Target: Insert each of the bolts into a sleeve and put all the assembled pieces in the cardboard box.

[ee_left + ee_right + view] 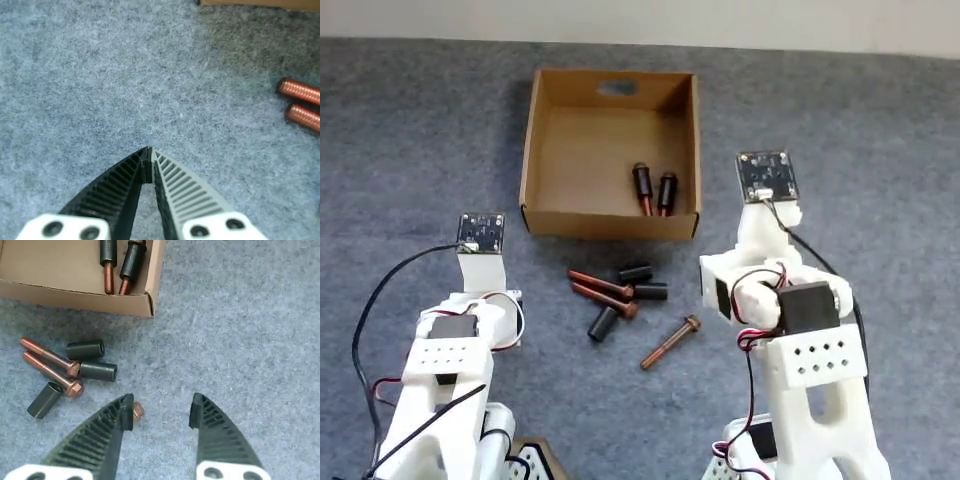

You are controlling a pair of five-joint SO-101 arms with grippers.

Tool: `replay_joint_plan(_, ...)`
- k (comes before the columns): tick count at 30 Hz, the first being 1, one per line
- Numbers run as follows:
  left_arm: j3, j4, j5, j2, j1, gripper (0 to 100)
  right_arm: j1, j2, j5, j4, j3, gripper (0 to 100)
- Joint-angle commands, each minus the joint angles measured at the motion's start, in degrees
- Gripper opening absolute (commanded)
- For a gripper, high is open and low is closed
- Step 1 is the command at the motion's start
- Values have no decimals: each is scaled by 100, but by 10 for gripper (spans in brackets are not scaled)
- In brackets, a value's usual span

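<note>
L pincer (148, 153) fully closed; R pincer (162, 407) wide apart, just beside loose bolt (137, 411)

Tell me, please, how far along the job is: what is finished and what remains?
Done: two assembled pieces lie in the cardboard box. In hand: nothing; the right gripper is open above the carpet beside the lone bolt, and the left gripper is shut and empty. Left: three bolts and three sleeves lie loose in front of the box, none joined.
</note>
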Motion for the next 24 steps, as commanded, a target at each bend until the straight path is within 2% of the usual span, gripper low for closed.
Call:
replay_joint_plan(1, -13, -53, -26, -92, -4, 17, -48, -92, 62, -84, -13, 182)
replay_joint_plan(9, -13, -53, -26, -92, -4, 17, -22, -75, 527, -110, -4, 181)
replay_joint_plan(20, -13, -53, -26, -92, -4, 17, -84, -66, 2514, -163, 743, 181)
replay_joint_plan(24, -13, -53, -26, -92, -4, 17, -637, -66, 2787, -163, 1200, 181)
